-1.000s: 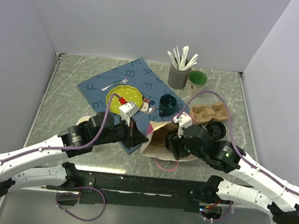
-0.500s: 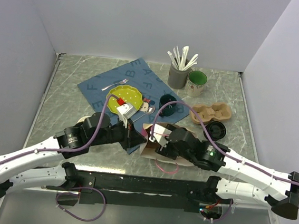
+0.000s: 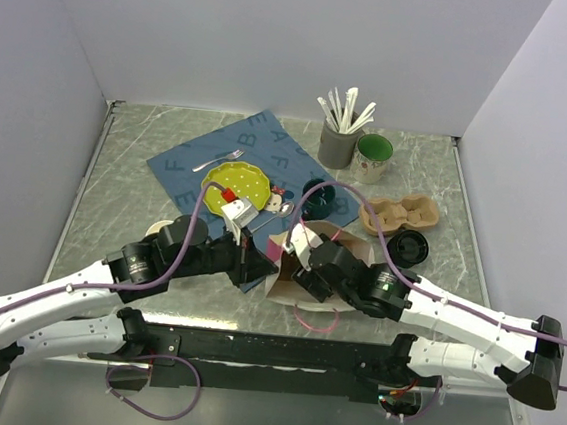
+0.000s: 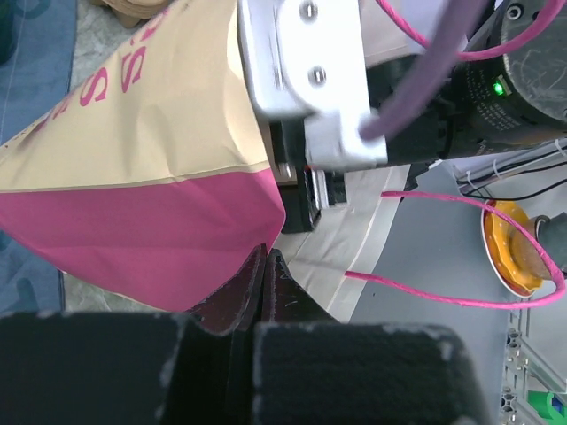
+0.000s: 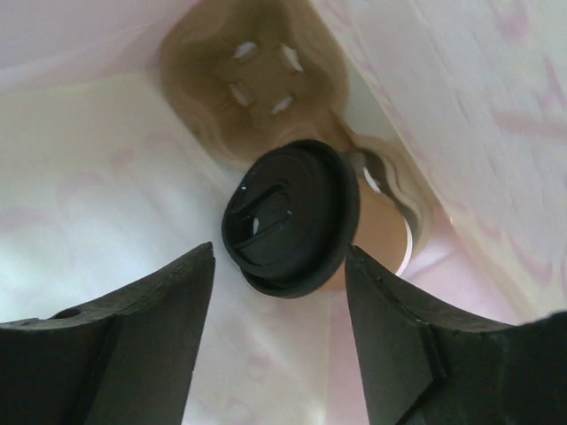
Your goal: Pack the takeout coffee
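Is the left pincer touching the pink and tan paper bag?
Touching. The left wrist view shows the left pincer pinched shut on the pink edge of the pink and tan paper bag.

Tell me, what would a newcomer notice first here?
The pink-and-tan bag at the table's near middle draws the eye. The left end effector pinches its edge, while the right end effector reaches inside, the black-lidded cup just ahead of its open fingers. Behind, a yellow plate lies on a blue cloth.
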### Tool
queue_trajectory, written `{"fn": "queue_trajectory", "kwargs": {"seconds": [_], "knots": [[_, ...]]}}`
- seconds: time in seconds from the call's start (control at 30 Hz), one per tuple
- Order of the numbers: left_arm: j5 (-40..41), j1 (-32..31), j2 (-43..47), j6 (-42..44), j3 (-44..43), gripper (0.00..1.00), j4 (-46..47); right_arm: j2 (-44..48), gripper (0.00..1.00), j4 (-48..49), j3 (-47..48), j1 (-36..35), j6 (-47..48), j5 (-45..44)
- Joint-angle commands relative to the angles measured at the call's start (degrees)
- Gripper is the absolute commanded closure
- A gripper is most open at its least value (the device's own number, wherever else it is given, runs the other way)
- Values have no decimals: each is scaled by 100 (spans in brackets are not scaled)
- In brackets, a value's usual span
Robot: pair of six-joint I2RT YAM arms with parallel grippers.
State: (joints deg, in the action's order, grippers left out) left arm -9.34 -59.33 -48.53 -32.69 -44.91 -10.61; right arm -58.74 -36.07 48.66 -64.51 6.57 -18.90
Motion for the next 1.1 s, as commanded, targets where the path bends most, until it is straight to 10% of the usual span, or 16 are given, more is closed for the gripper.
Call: {"fn": "queue_trajectory", "kwargs": {"seconds": [0.0,0.6,1.07], "knots": [[-252,-26,107,-150,148,99,147,-6,31,215,-59,-9,-850,-746],[-270,-26,336,-361,289,99,165,-533,29,154,29,-9,-2072,-1238],[73,-17,397,-291,167,99,-212,-227,79,514,170,26,-1563,-863]]}}
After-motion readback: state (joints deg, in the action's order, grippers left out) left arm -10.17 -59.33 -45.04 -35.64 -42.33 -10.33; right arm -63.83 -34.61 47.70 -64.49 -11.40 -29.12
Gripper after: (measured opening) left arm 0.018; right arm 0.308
